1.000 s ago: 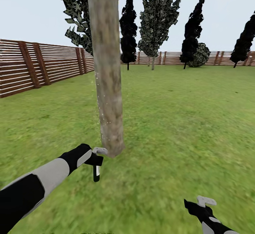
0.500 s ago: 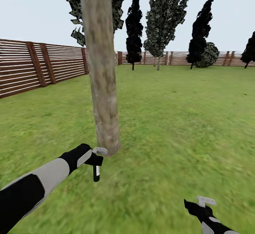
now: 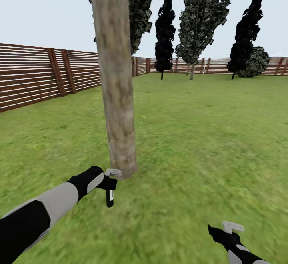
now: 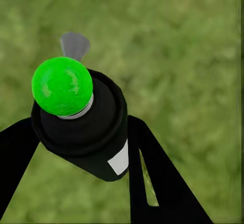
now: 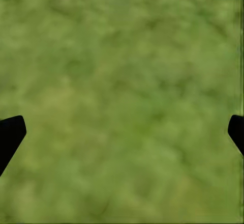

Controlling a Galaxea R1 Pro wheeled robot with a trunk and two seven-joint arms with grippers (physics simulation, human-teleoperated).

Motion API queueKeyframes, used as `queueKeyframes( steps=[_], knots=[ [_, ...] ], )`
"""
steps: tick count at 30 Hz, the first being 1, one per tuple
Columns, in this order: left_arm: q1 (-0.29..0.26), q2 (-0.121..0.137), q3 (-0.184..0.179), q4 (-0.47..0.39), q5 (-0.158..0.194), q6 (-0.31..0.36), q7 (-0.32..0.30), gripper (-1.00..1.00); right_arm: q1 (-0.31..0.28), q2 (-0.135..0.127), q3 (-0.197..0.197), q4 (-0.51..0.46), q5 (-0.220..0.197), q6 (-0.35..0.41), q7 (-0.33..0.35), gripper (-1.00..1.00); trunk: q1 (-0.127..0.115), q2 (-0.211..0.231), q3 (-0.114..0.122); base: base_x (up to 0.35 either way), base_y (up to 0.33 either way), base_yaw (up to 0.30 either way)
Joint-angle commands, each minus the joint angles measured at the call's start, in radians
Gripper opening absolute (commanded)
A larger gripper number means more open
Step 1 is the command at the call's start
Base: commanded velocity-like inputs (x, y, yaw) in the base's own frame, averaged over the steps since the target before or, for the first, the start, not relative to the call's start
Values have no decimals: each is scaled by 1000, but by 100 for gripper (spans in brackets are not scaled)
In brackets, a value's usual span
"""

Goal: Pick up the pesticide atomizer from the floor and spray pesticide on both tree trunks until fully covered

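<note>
The left gripper [image 3: 109, 184] reached forward, clamped on the pesticide atomizer [image 4: 84, 124] just beside the tree trunk [image 3: 116, 96], while the right gripper [image 3: 228, 232] hung low, well apart from it, fingers spread.

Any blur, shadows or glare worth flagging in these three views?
Head view: flat, even light, no cast shadow under the trunk; grass smeared toward the lower edge, fence crisp. Left wrist view: atomizer sharp between the left gripper's fingers, grass behind soft. Right wrist view: blurred grass between the right gripper's wide-apart fingertips. No glare.
</note>
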State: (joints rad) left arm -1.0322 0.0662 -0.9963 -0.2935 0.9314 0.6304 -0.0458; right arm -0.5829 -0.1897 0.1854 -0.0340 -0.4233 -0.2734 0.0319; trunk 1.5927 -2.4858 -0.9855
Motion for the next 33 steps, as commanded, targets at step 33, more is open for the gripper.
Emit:
queueKeyframes(
  steps=[33],
  knots=[
    [-694,-16,4,-2,-10,361,7,-100,0,-1,8,2,-12,-3,3,100,0,0,-1,0,-26,29]
  ],
)
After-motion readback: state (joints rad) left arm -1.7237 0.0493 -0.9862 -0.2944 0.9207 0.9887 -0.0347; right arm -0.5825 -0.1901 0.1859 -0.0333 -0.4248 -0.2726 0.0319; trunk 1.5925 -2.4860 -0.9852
